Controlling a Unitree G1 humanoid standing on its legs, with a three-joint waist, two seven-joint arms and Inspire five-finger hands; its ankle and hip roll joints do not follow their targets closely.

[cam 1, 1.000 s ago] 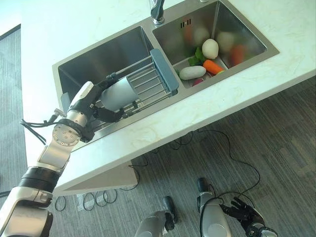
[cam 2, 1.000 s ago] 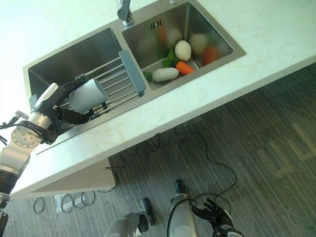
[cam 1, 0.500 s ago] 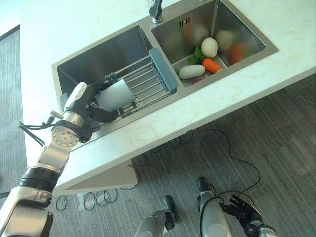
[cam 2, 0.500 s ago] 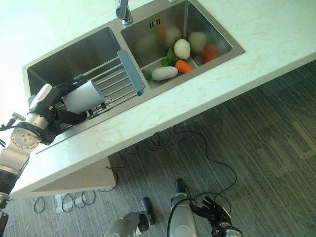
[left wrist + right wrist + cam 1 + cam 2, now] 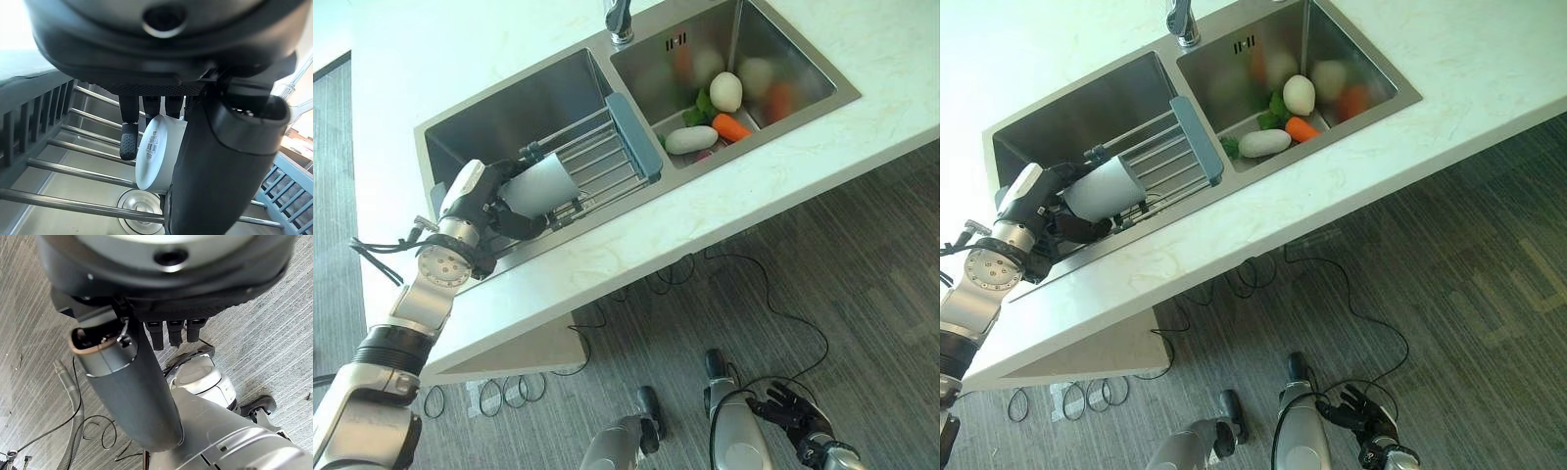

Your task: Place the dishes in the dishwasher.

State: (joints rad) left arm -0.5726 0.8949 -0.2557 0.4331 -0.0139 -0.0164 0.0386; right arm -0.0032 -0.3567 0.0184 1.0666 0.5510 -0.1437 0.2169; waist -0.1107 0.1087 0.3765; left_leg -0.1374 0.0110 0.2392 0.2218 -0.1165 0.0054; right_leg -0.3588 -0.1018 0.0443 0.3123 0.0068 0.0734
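Cup (image 5: 540, 186) position: left of centre in the left eye view, lying on its side across the bars of the drying rack (image 5: 597, 162), mouth toward the rack's blue-grey end bar. It is white and cylindrical. My left hand (image 5: 480, 196) is closed round it: the fingers (image 5: 128, 139) curl over the upper wall and the thumb runs along the lower side. In the left wrist view the cup's base, bearing a small label, sits between fingers and thumb, with the rack's steel rods and the drain of the basin beneath it.

The rack spans the left basin of the double sink (image 5: 509, 108), from the near rim toward the divider. The sink is set in a pale countertop (image 5: 724, 196) that crosses the frame diagonally. The faucet (image 5: 619, 20) stands at the top edge, above the divider.

The right basin, upper right of the frame, holds vegetables: a white egg-shaped item (image 5: 725, 91), an orange carrot (image 5: 738, 127), an elongated white one (image 5: 691, 140) and some green leaves (image 5: 702, 108), all close together near the front wall.

My right hand (image 5: 793, 411) hangs at the lower right of the frame, above the grey carpet (image 5: 862, 294). Its fingers are spread and relaxed, with nothing in them; the right wrist view confirms this.
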